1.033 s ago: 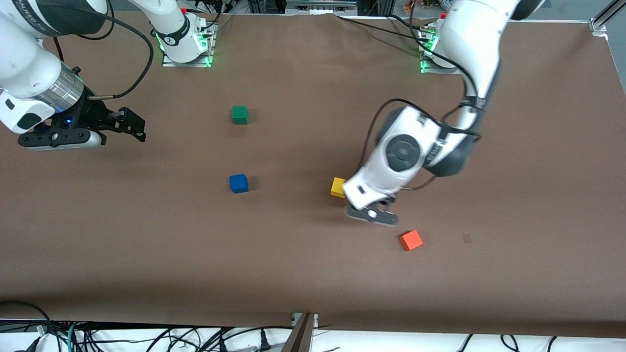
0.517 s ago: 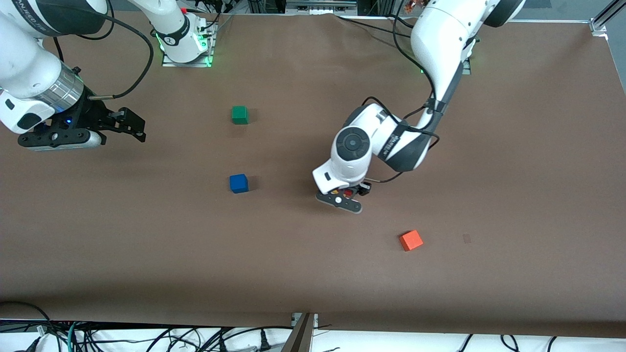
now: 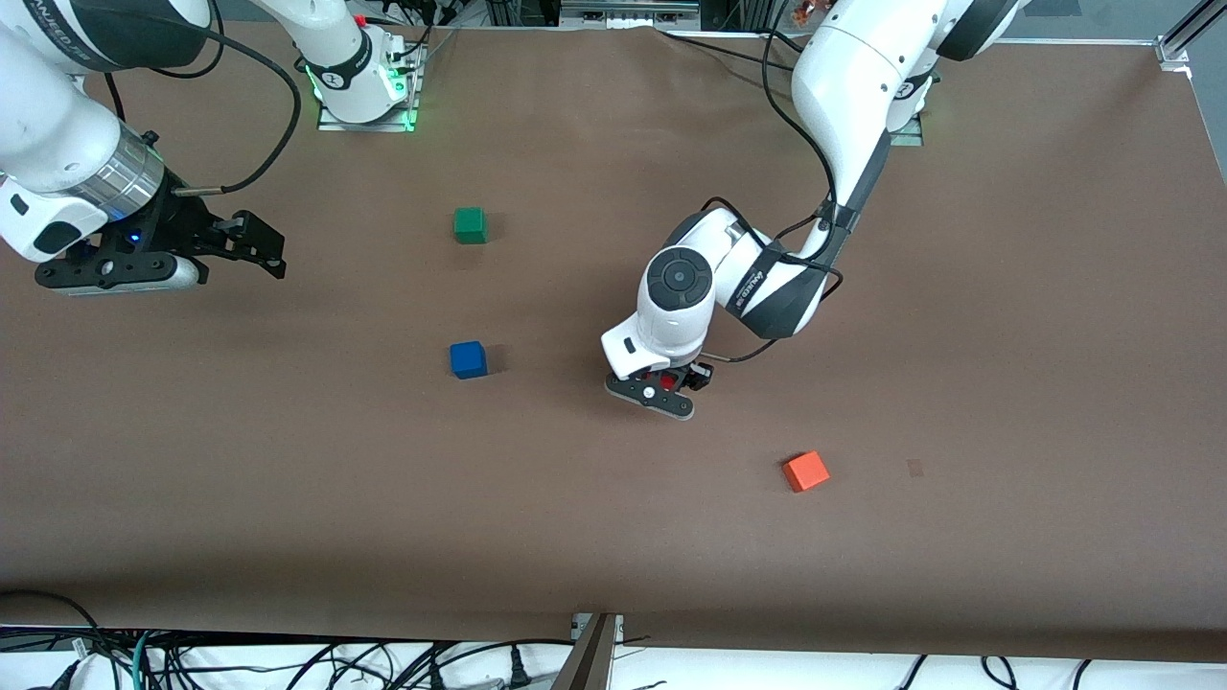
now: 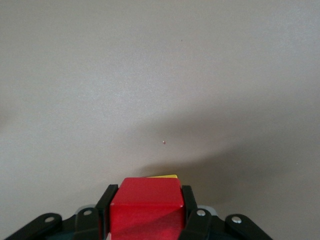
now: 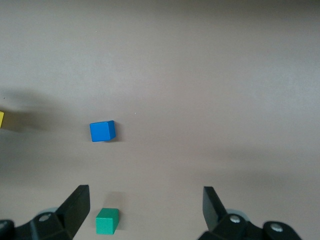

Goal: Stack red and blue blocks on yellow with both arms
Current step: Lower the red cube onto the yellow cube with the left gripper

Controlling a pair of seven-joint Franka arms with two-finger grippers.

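Observation:
My left gripper [image 3: 666, 382] is shut on the red block [image 4: 146, 205], which shows between the two black fingers in the left wrist view. It holds the block right over the yellow cube [image 4: 163, 176], of which only a thin edge peeks out from under the red block. I cannot tell whether the two touch. The arm hides the yellow cube in the front view. The blue block [image 3: 468, 359] sits on the table toward the right arm's end and also shows in the right wrist view [image 5: 102, 131]. My right gripper [image 3: 266, 251] waits open and empty at the right arm's end of the table.
A green cube [image 3: 470, 225] lies farther from the front camera than the blue block and also shows in the right wrist view [image 5: 107, 220]. An orange cube [image 3: 806, 471] lies nearer the front camera, toward the left arm's end. The brown table [image 3: 1007, 383] is bare there.
My left arm has carried the red block toward the right arm's end until it covers the yellow cube, which was in plain view a second ago. The right arm has not moved.

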